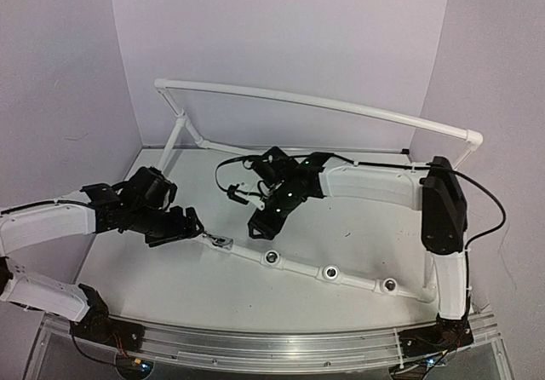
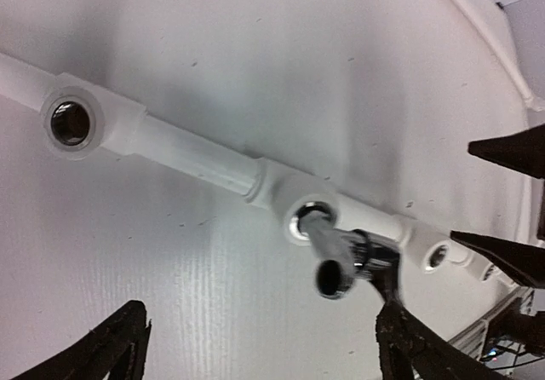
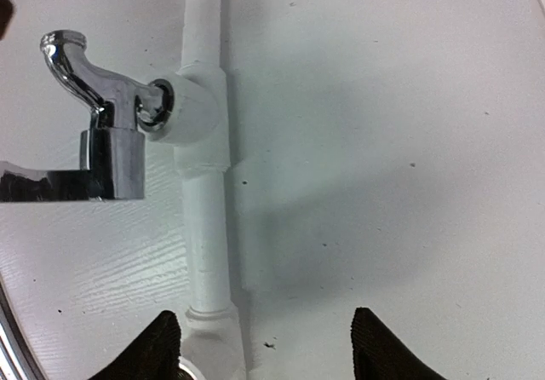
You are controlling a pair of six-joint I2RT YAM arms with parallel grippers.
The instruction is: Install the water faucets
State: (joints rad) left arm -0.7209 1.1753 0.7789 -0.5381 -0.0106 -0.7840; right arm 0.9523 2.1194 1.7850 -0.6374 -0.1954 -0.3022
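One chrome water faucet (image 2: pixel 341 261) sits with its stem in a socket of the low white pipe (image 2: pixel 192 154). It also shows in the right wrist view (image 3: pixel 102 141) and in the top view (image 1: pixel 223 242). My left gripper (image 2: pixel 262 312) is open just left of it in the top view (image 1: pixel 194 225). Its right finger (image 2: pixel 409 342) is at the faucet's handle. My right gripper (image 3: pixel 264 313) is open and empty above the pipe (image 3: pixel 204 227), just right of the faucet in the top view (image 1: pixel 258 227).
An empty socket (image 2: pixel 70 123) lies along the pipe past the faucet. Three more open sockets (image 1: pixel 330 272) follow to the right in the top view. The tall white pipe frame (image 1: pixel 341 106) arches over the back, and walls close in the sides.
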